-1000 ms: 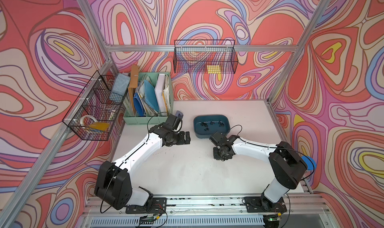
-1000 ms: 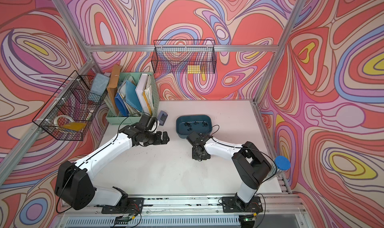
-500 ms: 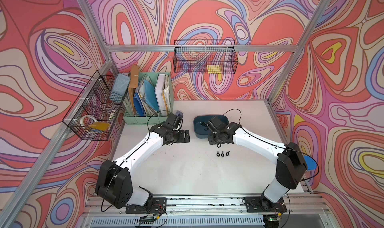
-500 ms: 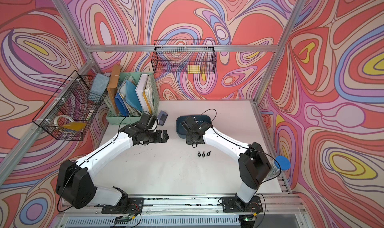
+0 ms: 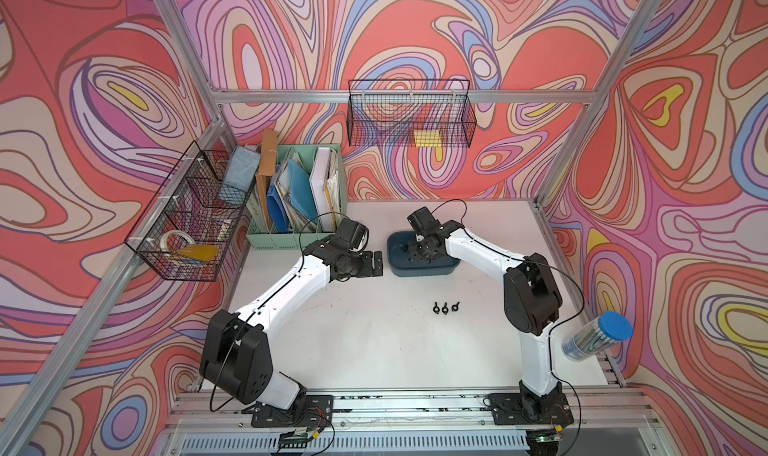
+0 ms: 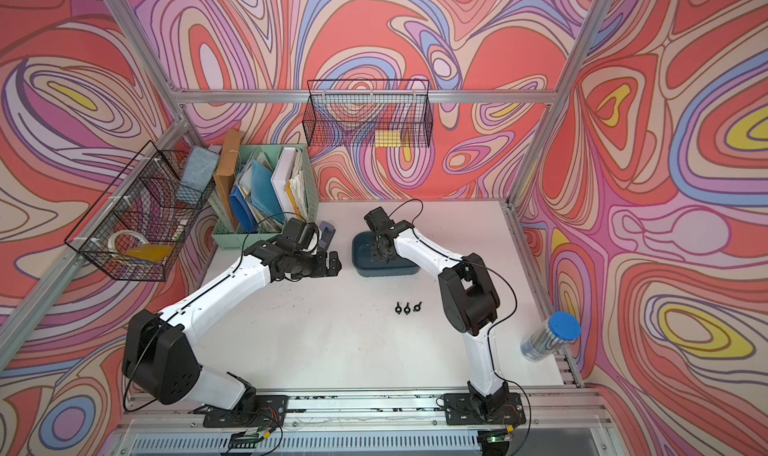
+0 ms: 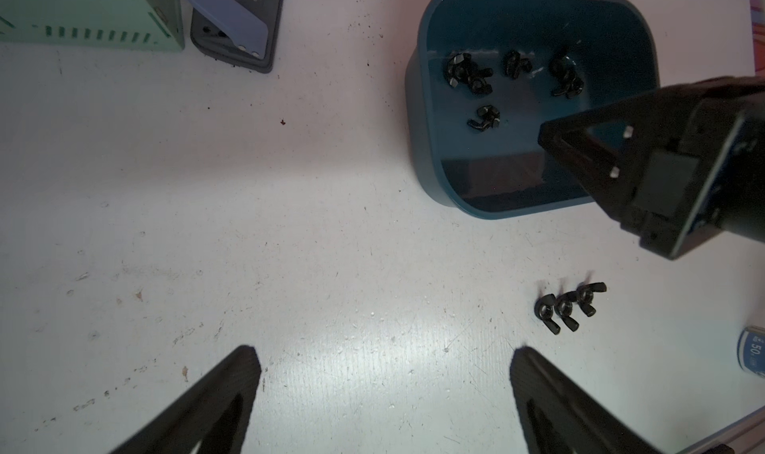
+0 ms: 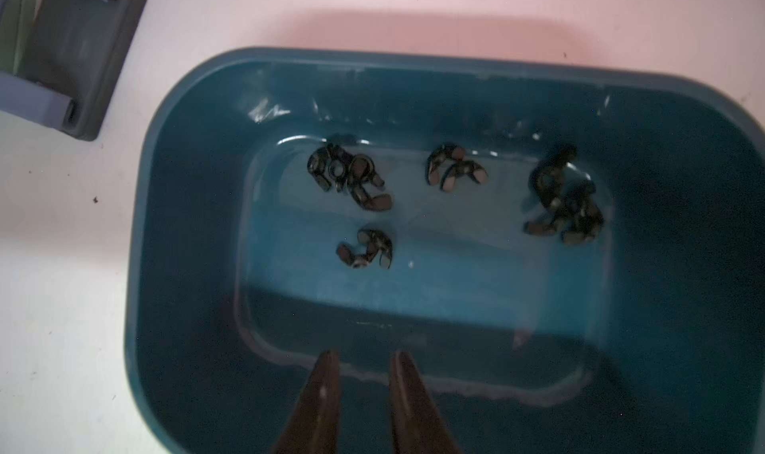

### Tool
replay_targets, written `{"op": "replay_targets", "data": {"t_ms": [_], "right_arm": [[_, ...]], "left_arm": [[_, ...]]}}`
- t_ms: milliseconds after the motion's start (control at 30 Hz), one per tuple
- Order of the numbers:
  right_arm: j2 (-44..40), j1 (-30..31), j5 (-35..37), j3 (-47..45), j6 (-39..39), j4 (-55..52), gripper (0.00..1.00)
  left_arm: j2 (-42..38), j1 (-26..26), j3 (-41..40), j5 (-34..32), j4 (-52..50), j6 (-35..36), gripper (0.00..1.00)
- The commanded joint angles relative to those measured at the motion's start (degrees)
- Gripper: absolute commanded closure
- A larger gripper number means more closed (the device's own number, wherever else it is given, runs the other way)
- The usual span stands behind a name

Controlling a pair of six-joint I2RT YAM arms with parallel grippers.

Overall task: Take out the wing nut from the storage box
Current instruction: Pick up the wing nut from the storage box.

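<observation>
- Two end effectors are mine; only the right one is at work.
- My right end effector [image 8: 364,358] has its fingers a narrow slit apart with nothing between them. I judge this to be a pre-grasp setting suited to a small part.
- It hangs over the inside of the storage box [image 8: 372,56], at the long wall nearer my bases and short of every nut. I judge the step in hand to be the approach for another pick.
- The wing nuts in the box [image 8: 350,176] lie on its floor in four groups. One is a small group [image 8: 366,249] lying apart from the rest, and it looks the easiest to take. The others are clumps of overlapping nuts, so I cannot tell an exact count.
- Three wing nuts on the bench [image 5: 444,307] lie in a closely spaced row, outside the box on the side toward my bases. I judge this to be the drop-off spot.
- My left end effector [image 7: 385,356] is spread fully wide and empty. It is parked over the bare bench [image 5: 374,350] beside one short end of the box, apparently to keep clear.
- Further out there is one mint-green file organiser [image 5: 291,241], one grey-and-lilac device [image 7: 238,17] just beside it, two wire baskets [image 5: 409,113] and one blue-capped tube [image 5: 598,337].
</observation>
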Motion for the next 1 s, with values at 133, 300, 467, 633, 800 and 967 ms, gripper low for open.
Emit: {"op": "replay_targets", "data": {"t_ms": [133,300,467,633,800,967], "right_arm": [[7.9,-2.1,-3.0,8.5,-3.6,1.6,0.78],[11.9,-3.0,-3.9,12.2,-4.5,1.6,0.79],[15.0,-4.2,-4.8,14.8,-4.6,1.3,0.79],[17.3,-4.6,-6.0,17.2,-5.3,0.2,0.79],[18.4,-4.8,-6.0,17.5,-5.2,0.1,0.79],[19.3,-5.0,-7.2,18.1,-5.3,0.0,0.8]], "left_arm": [[3.6,0.0,4.1,-0.4,-0.7,1.9,0.01],[4.8,0.4,5.4,-0.3,-0.7,2.1,0.01],[5.2,0.8,5.8,-0.5,-0.9,2.1,0.01],[5.3,1.1,6.0,-0.8,-1.1,2.1,0.01],[5.2,1.4,5.9,-1.2,-1.2,2.2,0.01],[5.1,1.5,5.7,-1.1,-1.4,2.1,0.01]]}}
